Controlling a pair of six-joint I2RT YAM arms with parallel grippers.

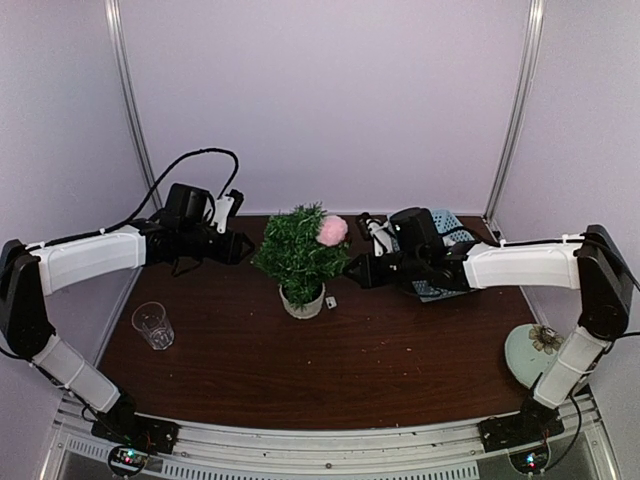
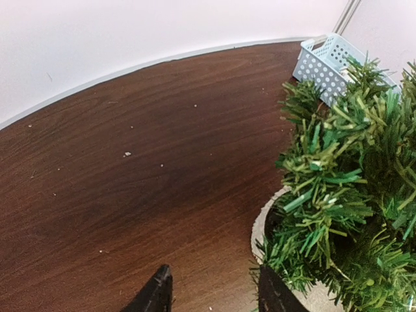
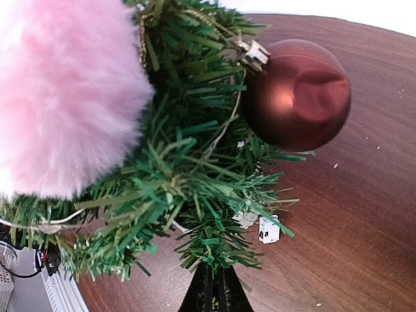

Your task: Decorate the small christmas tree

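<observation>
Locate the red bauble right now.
Right wrist view, upper right: the bauble hangs by its cap from a tree sprig, just right of the pink pompom. It isn't discernible in the top view.

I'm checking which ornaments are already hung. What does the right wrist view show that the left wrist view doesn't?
Only right wrist: a pink fluffy ball and a red-brown bauble on the sprigs, plus a small white piece on the table. Only left wrist: the light-blue basket and the white pot. Both: the small christmas tree and that table.
</observation>
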